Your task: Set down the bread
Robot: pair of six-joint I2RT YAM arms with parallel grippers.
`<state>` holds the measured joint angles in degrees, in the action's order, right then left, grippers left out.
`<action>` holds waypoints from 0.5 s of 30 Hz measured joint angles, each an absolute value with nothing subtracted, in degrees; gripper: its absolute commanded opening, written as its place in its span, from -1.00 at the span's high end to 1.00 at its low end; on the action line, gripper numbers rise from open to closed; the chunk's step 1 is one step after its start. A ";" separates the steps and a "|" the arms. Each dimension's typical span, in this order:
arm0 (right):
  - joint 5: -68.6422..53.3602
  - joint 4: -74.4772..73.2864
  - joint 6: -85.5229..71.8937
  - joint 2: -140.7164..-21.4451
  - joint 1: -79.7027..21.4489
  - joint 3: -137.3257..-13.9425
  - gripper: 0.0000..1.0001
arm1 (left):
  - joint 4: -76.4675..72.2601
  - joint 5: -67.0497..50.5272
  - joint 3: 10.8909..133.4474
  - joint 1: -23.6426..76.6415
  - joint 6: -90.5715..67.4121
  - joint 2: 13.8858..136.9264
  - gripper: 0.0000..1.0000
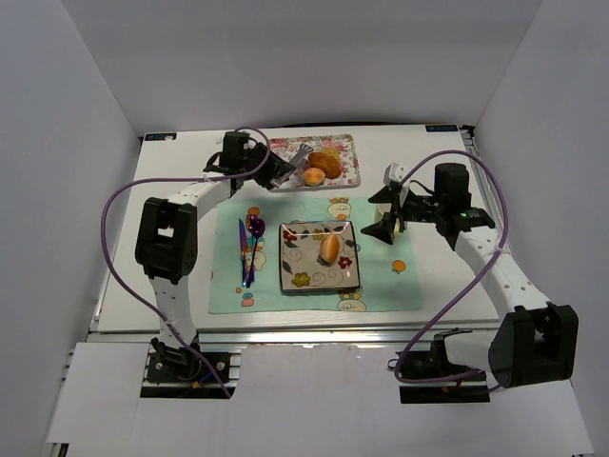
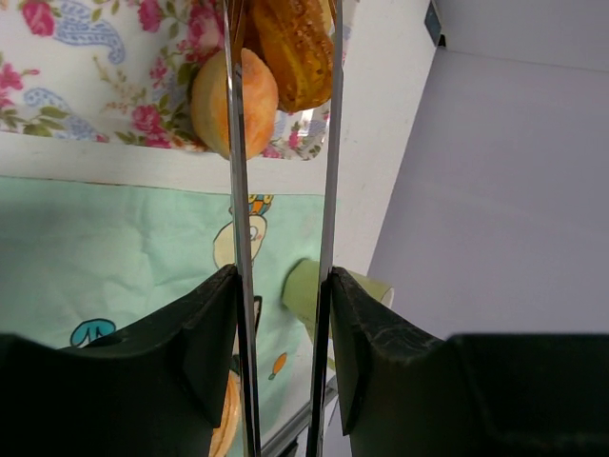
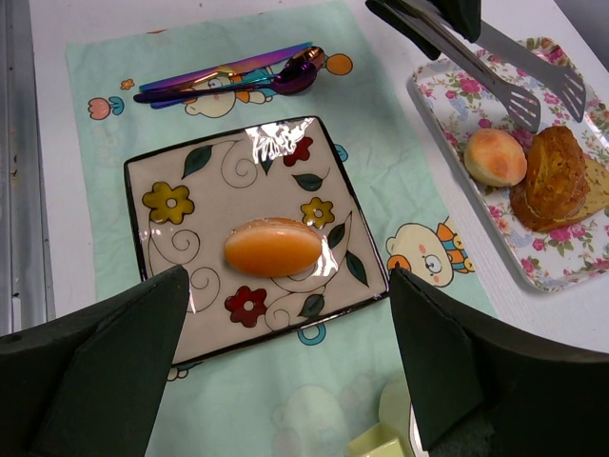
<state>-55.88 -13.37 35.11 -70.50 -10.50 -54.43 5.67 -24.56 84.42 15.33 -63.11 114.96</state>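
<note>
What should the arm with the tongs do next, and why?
Probably lower the tongs a little so their tips straddle the round bun on the flowered tray, then squeeze. The left pincer holds them spread right at that bun, and one bread already lies on the square plate.

the table (image 1: 442,276) is overlooked from above and behind; the plate (image 3: 205,205) is faced closely from the right wrist, the tray (image 2: 95,76), shared by all views, from the left.

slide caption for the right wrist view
Oval bread roll on the floral plate; tongs hover over the pastry tray.
</note>
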 measured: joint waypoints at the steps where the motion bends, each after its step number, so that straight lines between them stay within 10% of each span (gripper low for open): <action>1: -55.88 -13.37 35.11 -70.50 -10.50 -54.43 -0.79 | 5.04 -24.75 84.40 15.33 -63.55 114.96 -0.03; 15: -55.88 -13.37 35.14 -70.50 -10.50 -54.43 -0.79 | 3.66 -26.04 84.36 15.33 -64.93 115.79 -0.03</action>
